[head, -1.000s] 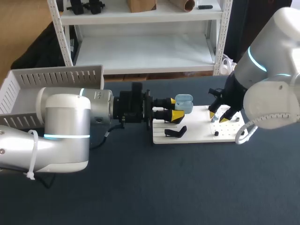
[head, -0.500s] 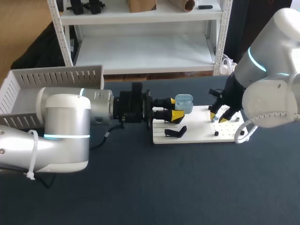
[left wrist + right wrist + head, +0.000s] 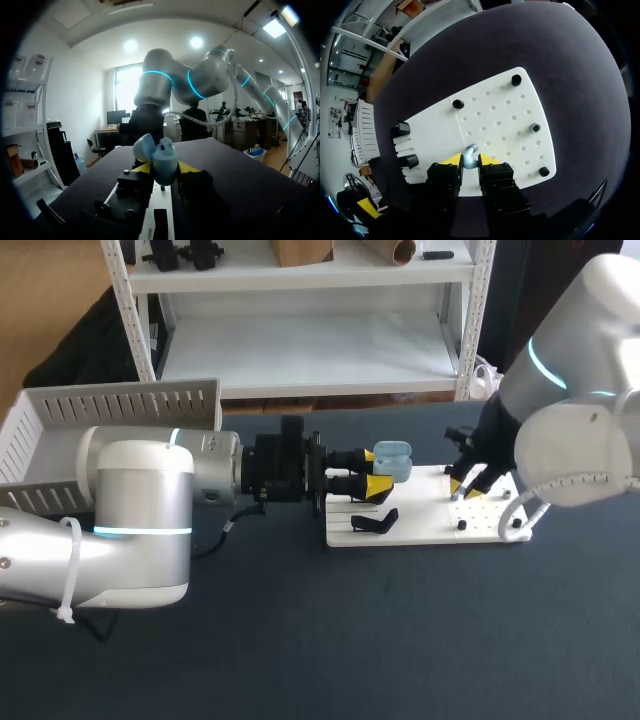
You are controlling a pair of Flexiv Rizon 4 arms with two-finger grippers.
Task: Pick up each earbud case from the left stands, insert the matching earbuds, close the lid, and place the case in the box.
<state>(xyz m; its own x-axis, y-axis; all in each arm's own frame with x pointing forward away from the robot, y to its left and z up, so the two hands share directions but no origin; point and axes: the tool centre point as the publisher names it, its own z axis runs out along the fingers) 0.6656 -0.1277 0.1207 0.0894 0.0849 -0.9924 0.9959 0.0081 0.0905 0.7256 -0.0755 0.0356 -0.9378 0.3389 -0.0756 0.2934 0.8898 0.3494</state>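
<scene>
A light blue earbud case with its lid up is held above the left end of the white pegboard, my left gripper shut on it from the sides. In the left wrist view the case sits between the yellow fingertips, its lid tipped back. My right gripper is down on the board's right half. In the right wrist view its gripper has both yellow tips against a small pale earbud standing on the board.
A black case stand lies on the board's left part. Short black pegs dot the board. A white slatted box sits at the table's far left. Dark table surface spreads in front.
My right gripper's fingers have narrowed onto the earbud and the right arm has shifted slightly. The left arm and the case have not moved.
</scene>
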